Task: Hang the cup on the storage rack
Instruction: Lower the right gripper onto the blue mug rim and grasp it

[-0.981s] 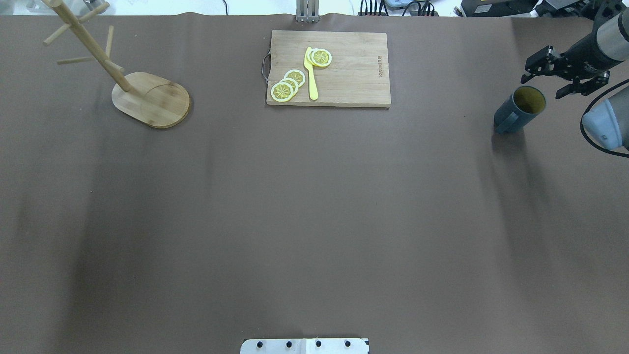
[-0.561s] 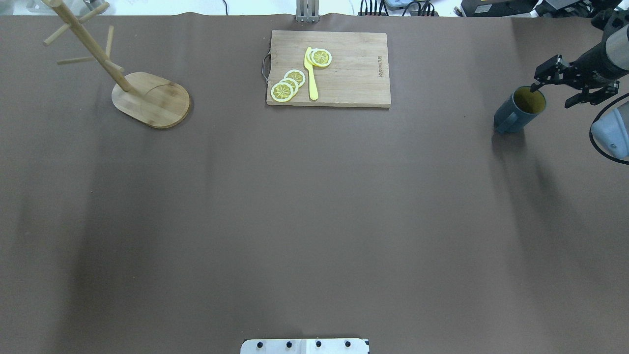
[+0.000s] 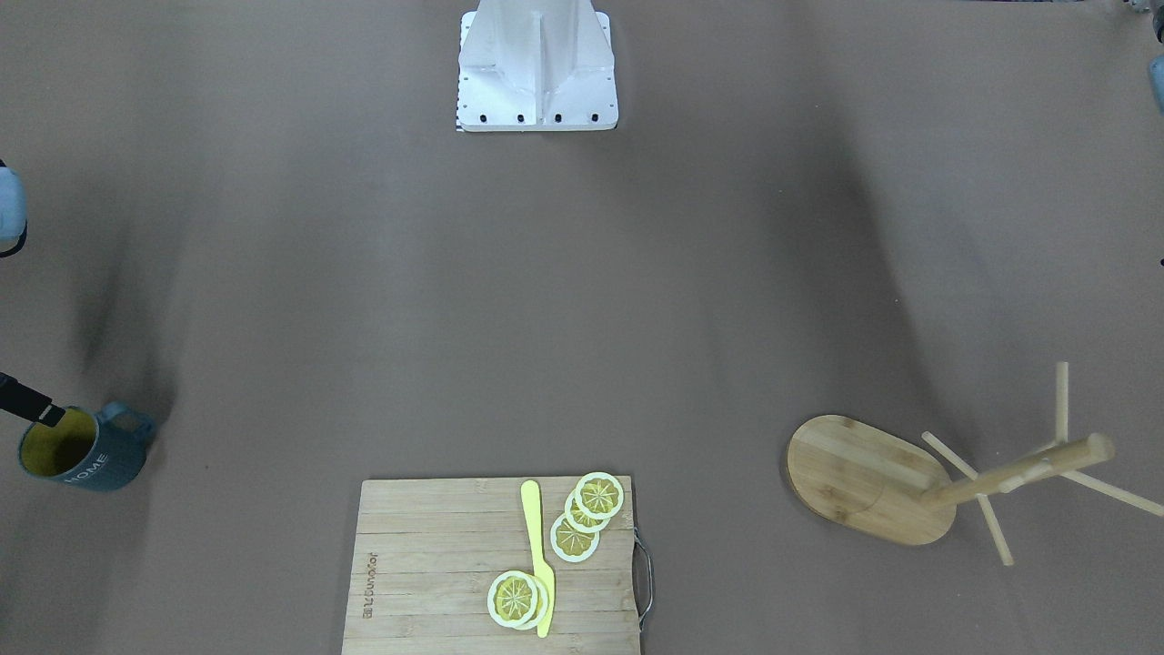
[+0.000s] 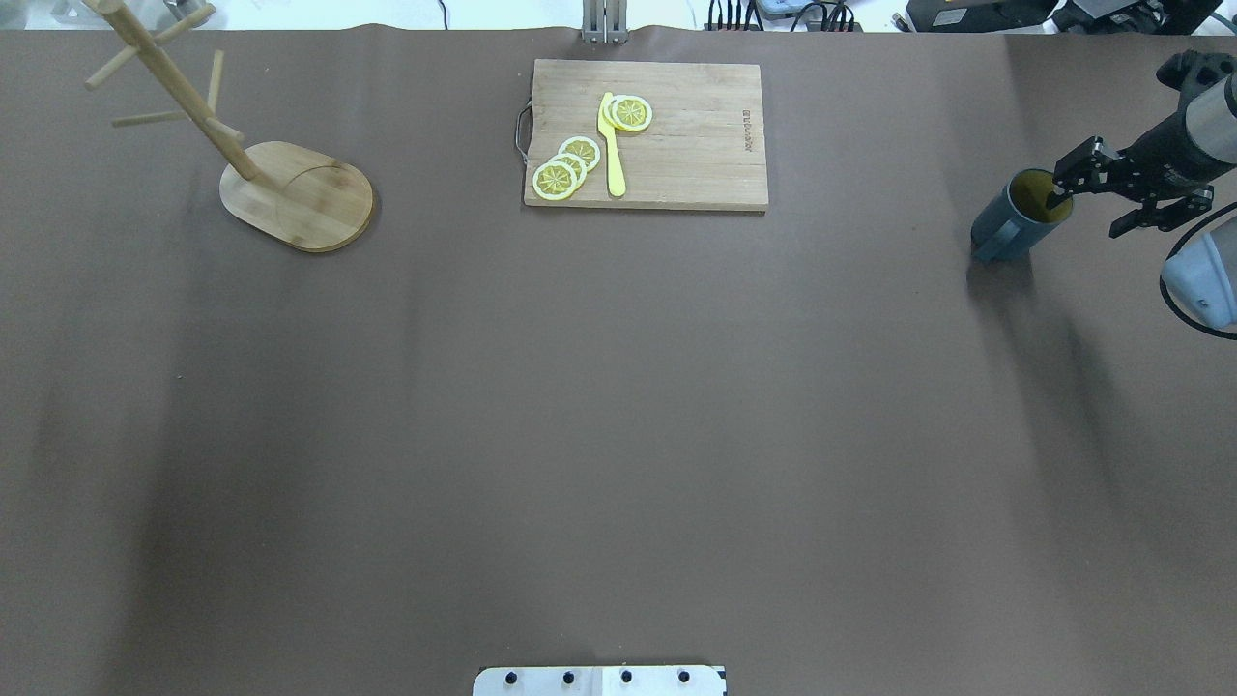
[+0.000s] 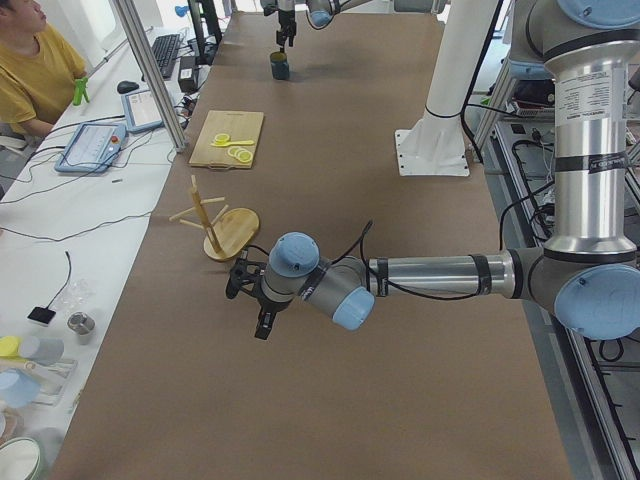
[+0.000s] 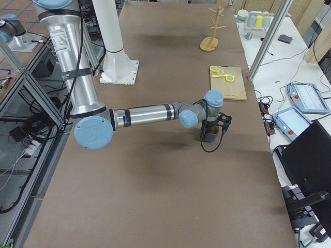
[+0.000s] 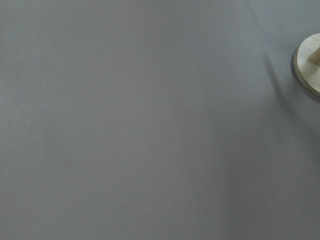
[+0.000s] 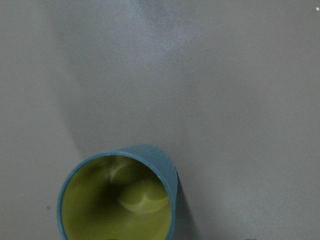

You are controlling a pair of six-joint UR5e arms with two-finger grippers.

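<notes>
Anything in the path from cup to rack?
Only the cutting board, lying flat at the table's far edge, roughly on the line between the cup and the rack. It is low, so a lifted carry should likely clear it. Nothing separates the right gripper from the cup; it is at the rim.

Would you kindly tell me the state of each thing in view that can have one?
Cup: upright on the table, empty, not hung.
Rack: upright, pegs bare.
Right pincer: open, straddling the cup's rim.
Left pincer: above bare table; open.
Cutting board: flat, carrying lemon slices and a knife.
</notes>
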